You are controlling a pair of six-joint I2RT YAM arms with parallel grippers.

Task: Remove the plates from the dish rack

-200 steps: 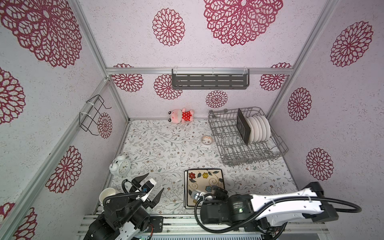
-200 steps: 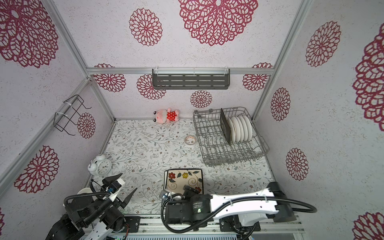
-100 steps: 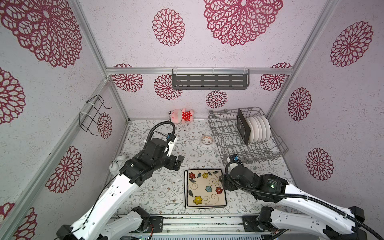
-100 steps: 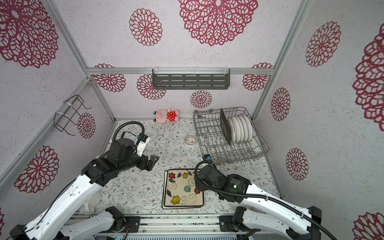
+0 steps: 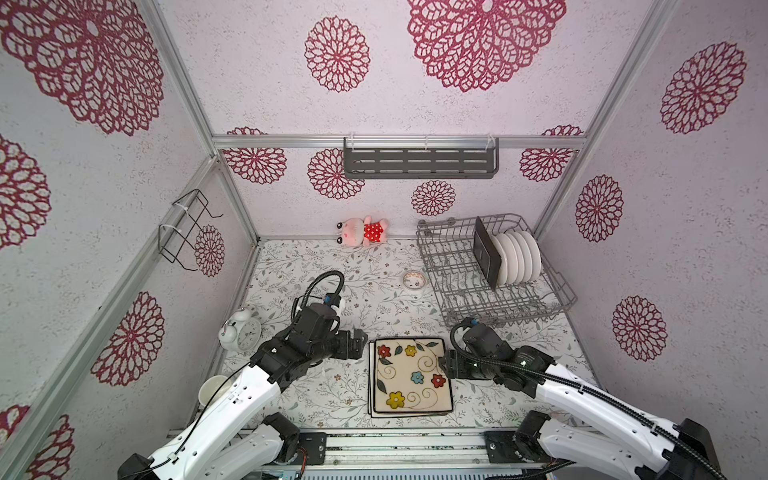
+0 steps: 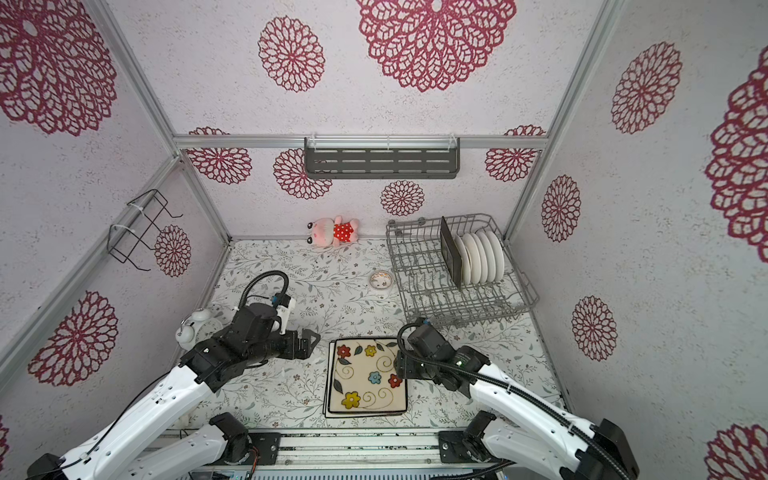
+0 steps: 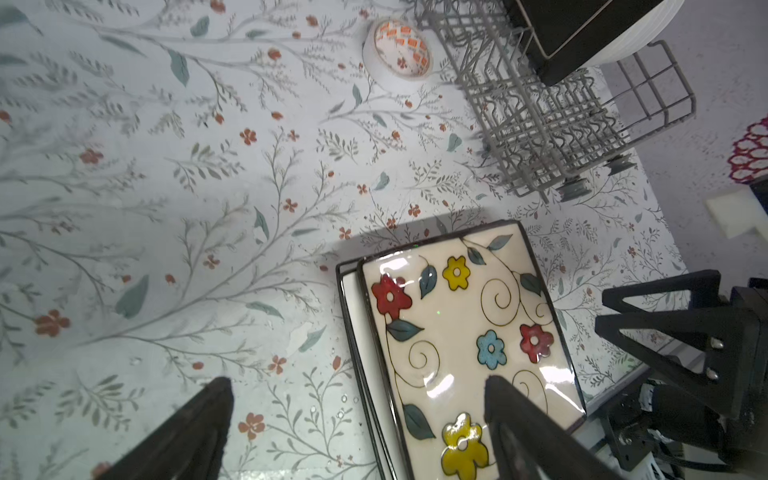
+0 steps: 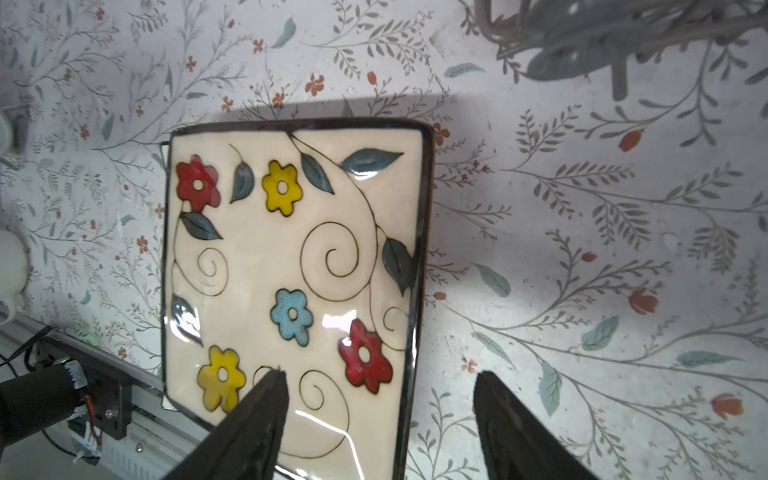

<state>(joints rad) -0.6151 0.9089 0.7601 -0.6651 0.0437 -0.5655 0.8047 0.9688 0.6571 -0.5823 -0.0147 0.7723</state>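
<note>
A: wrist views only: left gripper [image 7: 357, 380], right gripper [image 8: 380, 372] seen spread wide, nothing held, flowered plate [image 8: 266, 249] lying between.
B: yep, white plates [image 5: 521, 259] racked in the dish rack [image 5: 453, 286] are seen whole in both top views only.

Right, quick read: this is a robot lab test cell dressed up as a home kitchen corner.

Lab side first: bare aluminium frame rails [image 5: 282, 142] run along every wall joint. The left arm [image 5: 232, 399] and right arm [image 5: 582, 395] are bolted to a metal base rail [image 5: 399, 446] at the front edge.

Kitchen dressing:
- grey dish rack [image 5: 453, 266] w/ plates [image 5: 521, 259] stood on edge
- flowered plate [image 5: 409, 374] flat on the counter [image 5: 332, 266]
- small bowl [image 5: 413, 280] and a mug [image 5: 214, 388]
- slotted wall shelf [image 5: 419, 163], plus a wire holder [image 5: 183, 232] on the side wall

Homey bits too: plush toy [image 5: 363, 231], alarm clock [image 5: 241, 334]. Walls & counter wear printed coverings: red medallions [image 5: 337, 54] on the walls, leafy floral pattern on the counter.
</note>
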